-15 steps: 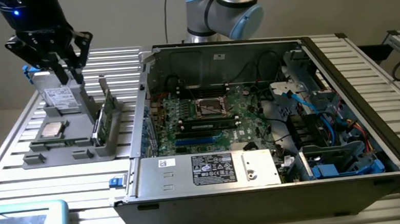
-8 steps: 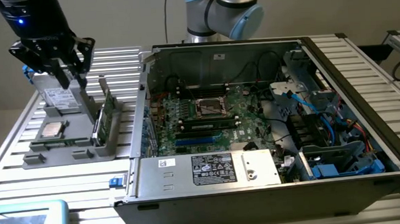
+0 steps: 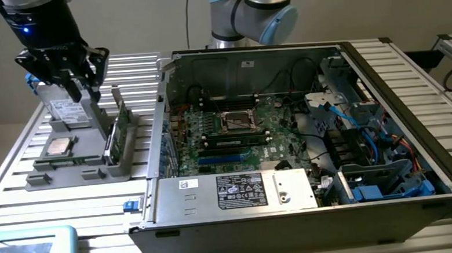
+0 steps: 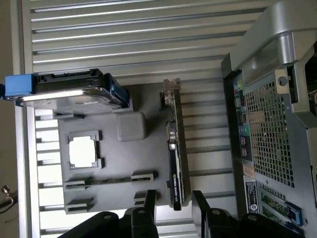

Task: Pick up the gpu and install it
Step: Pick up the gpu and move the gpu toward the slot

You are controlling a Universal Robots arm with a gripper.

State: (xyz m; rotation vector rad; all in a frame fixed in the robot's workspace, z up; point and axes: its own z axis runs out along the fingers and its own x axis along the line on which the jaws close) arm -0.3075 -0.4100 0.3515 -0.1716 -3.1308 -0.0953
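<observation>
While jaws gape (overhead), gpu [image 4: 174,163] upright in tray [image 4: 124,163].

The arm [image 3: 251,12] has silver-grey joints with pale blue caps. Above the black, angular jaws sits a black cylindrical wrist housing [image 3: 48,20] with a blue light [image 3: 25,30].

Exterior view, clock centred on gpu [image 3: 120,117]: PC case wall [image 3: 161,124] crowds 3, just beside. Drive [image 3: 69,111] stands tall at 10, near my gripper [image 3: 83,87], jaws apart. Chip [image 3: 60,145] at 9 lies low, no bar. Tall tray block btwn drive & card; table slats [image 3: 74,195] free at 7.
</observation>
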